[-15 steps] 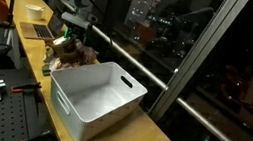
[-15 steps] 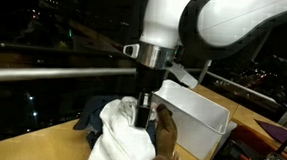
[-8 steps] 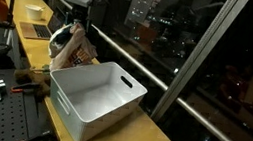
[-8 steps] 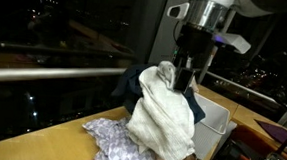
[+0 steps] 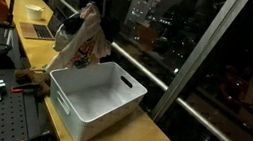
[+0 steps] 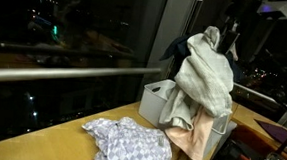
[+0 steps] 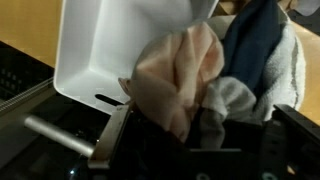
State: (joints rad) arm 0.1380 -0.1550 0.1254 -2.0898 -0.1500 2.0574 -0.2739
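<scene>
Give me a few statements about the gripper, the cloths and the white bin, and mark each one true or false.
1. The gripper is shut on a bundle of cloths that hangs clear of the table. True.
2. The white bin is full of laundry. False: its inside shows empty in an exterior view.
3. A patterned cloth lies on the table beside the bin. True.
4. The bundle is a single blue towel. False: it shows white, pink and dark blue pieces.

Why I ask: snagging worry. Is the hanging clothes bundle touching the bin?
Cannot tell. In an exterior view the bundle hangs across the bin, hiding any gap or contact. The wrist view shows the same overlap.
</scene>
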